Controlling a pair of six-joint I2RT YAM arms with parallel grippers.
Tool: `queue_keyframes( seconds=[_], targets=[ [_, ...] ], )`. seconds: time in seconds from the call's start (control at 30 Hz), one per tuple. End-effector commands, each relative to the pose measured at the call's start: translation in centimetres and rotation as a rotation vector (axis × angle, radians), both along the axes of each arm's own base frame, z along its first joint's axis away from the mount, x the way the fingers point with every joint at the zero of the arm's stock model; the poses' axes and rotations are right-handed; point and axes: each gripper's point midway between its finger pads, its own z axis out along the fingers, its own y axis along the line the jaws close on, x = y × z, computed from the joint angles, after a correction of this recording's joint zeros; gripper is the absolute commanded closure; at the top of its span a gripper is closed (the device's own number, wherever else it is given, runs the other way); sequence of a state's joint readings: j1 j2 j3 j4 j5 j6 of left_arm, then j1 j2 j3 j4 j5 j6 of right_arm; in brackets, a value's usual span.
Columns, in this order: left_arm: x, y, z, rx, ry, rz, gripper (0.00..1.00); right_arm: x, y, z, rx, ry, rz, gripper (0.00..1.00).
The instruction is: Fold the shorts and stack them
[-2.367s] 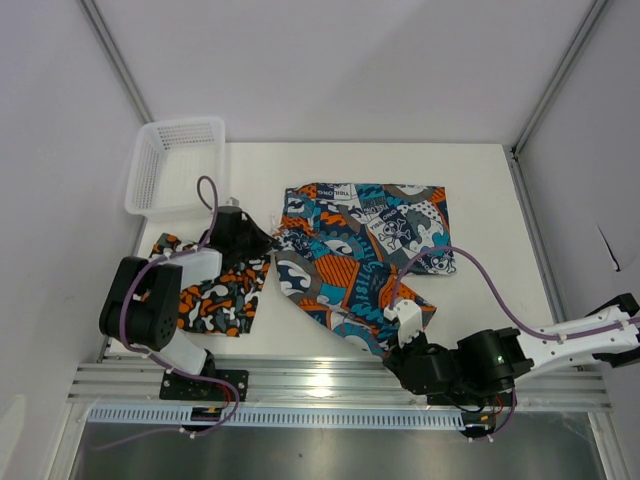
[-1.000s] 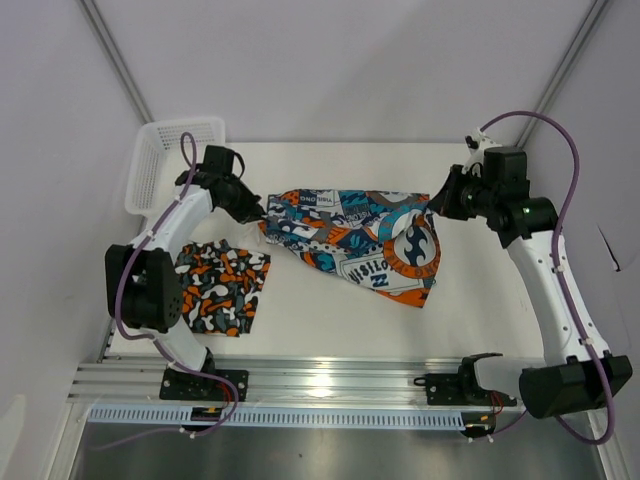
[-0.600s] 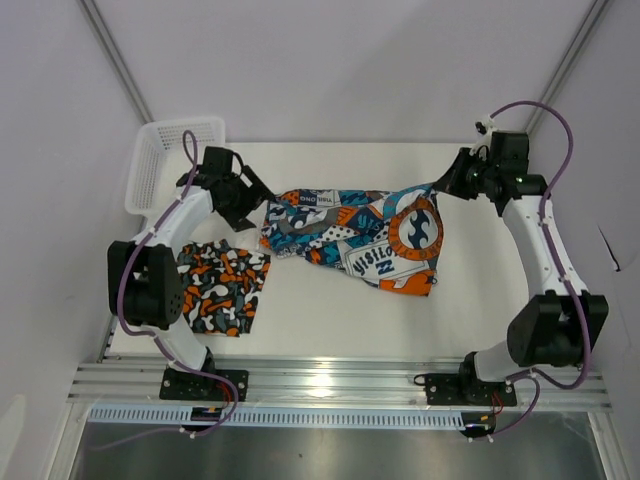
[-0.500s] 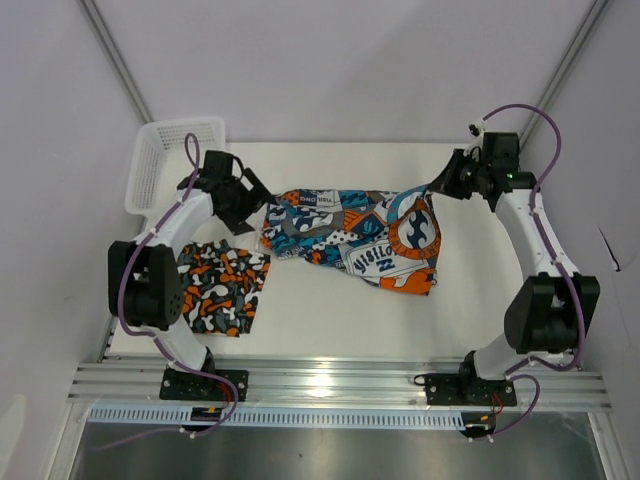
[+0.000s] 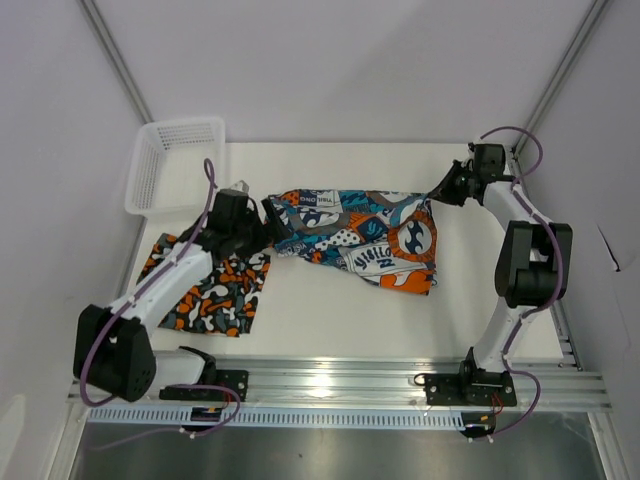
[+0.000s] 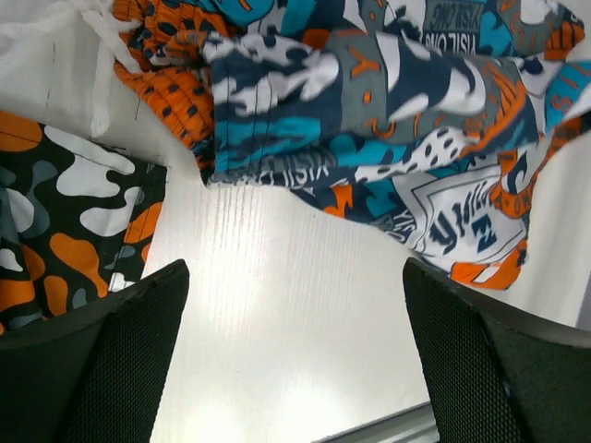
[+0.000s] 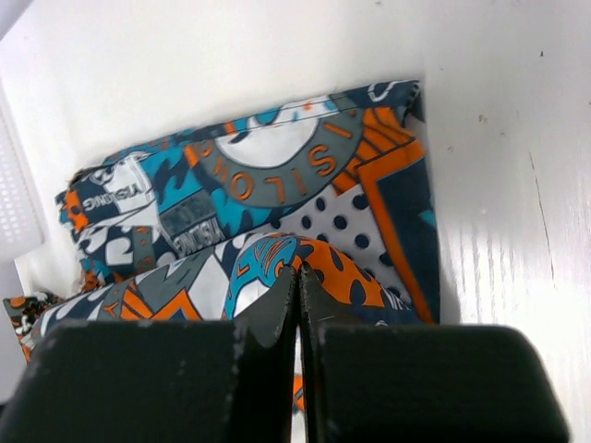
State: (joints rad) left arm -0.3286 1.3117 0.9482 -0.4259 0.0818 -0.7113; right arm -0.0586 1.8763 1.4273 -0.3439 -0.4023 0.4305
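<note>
The teal, orange and white graphic-print shorts [image 5: 355, 235] lie folded across the middle of the table, also seen in the left wrist view [image 6: 369, 111]. My right gripper [image 5: 445, 190] is at their far right corner. In its wrist view the jaws [image 7: 297, 269] are shut, with a raised fold of the graphic shorts [image 7: 277, 185] pinched at the tips. My left gripper [image 5: 264, 228] stands open just left of these shorts, with only bare table between its fingers [image 6: 92, 369]. The folded camouflage shorts [image 5: 210, 285] lie flat at the near left, partly under my left arm, and show in the left wrist view [image 6: 55, 212].
A white mesh basket [image 5: 175, 165] stands at the far left corner of the table, its wall at the left edge of the right wrist view [image 7: 14, 203]. Bare white table [image 5: 330, 320] runs along the front, ending at the aluminium rail [image 5: 340, 380].
My left gripper opened, let go of the graphic shorts' left end and rose. My right gripper carried its corner farther back and right, and the shorts settled flatter.
</note>
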Motion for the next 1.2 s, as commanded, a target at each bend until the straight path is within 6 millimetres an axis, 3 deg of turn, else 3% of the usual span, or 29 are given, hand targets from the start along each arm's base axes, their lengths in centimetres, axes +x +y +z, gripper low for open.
queue_keyframes(
  seconds=[0.0, 0.03, 0.07, 0.2, 0.4, 0.5, 0.73, 0.97, 1.1, 1.17],
  targets=[
    [-0.2, 0.1, 1.0, 0.036, -0.155, -0.044, 0.03, 2.8, -0.3, -0.5, 0.043, -0.041, -0.035, 1.0],
    [-0.2, -0.2, 1.4, 0.027, -0.189, -0.06, 0.04, 3.0, -0.4, -1.9, 0.046, -0.017, -0.043, 1.0],
    [-1.3, -0.2, -0.1, 0.036, -0.166, -0.073, 0.07, 3.3, -0.5, -2.3, 0.05, -0.022, -0.051, 1.0],
    [-2.2, 0.0, -2.8, 0.065, -0.121, -0.084, 0.15, 3.6, -0.8, -3.9, 0.069, -0.02, -0.068, 1.0],
    [-0.5, -1.0, -4.7, 0.071, -0.144, -0.117, 0.24, 3.7, -0.5, -5.1, 0.108, -0.026, -0.06, 1.0],
    [0.3, -1.5, -6.5, 0.051, -0.081, -0.085, 0.23, 3.7, -0.6, -5.1, 0.121, -0.034, -0.06, 1.0],
    [3.8, -2.2, -7.0, 0.052, -0.118, -0.038, 0.26, 3.5, -0.9, -4.2, 0.152, -0.054, -0.057, 1.0],
    [5.0, -2.6, -8.4, 0.052, -0.08, -0.009, 0.27, 3.5, -0.7, -4.2, 0.174, -0.057, -0.052, 1.0],
    [5.7, -2.9, -8.4, 0.028, -0.098, 0.008, 0.33, 3.4, -0.8, -4.0, 0.176, -0.059, -0.055, 1.0],
    [6.0, -3.0, -8.3, 0.022, -0.101, 0.012, 0.42, 3.3, -0.8, -3.9, 0.178, -0.06, -0.055, 1.0]
  ],
)
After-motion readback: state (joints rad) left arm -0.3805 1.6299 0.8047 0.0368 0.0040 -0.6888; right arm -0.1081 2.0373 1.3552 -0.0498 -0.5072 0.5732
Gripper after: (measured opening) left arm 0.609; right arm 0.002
